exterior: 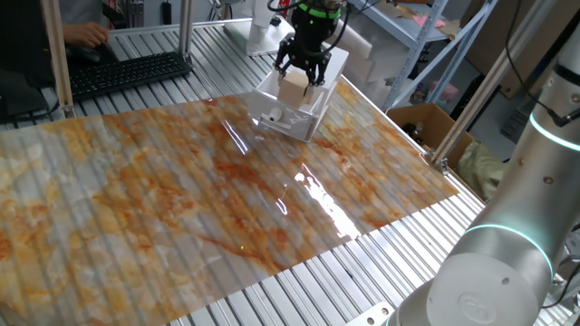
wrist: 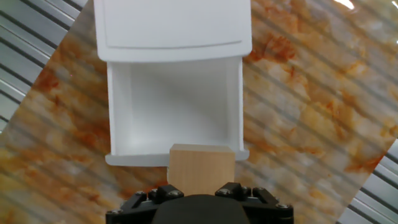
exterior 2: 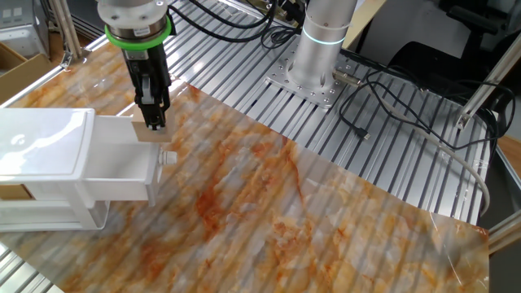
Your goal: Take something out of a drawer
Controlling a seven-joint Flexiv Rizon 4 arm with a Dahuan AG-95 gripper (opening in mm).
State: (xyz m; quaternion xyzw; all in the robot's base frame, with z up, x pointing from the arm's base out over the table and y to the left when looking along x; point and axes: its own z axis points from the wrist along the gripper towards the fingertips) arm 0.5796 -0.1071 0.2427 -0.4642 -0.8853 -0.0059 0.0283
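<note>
The tan wooden cube [wrist: 200,169] is held in my gripper [exterior: 300,83], which is shut on it, above the front edge of the pulled-out drawer tray [wrist: 174,99]. The tray looks empty inside. The drawer unit [exterior 2: 49,155], white plastic, stands at the far side of the marbled mat. In the other fixed view my gripper [exterior 2: 154,124] hangs over the open tray's front end, with the cube [exterior 2: 151,134] partly hidden by the fingers. In one fixed view the cube [exterior: 293,88] sits between the fingers above the drawer unit [exterior: 294,107].
An orange-marbled mat [exterior: 227,199] covers the slatted metal table. A keyboard [exterior: 127,72] and a person's hand lie at the back left. A cardboard box [exterior: 426,122] stands beside the table at the right. The arm's base [exterior 2: 317,49] and cables sit beyond the mat.
</note>
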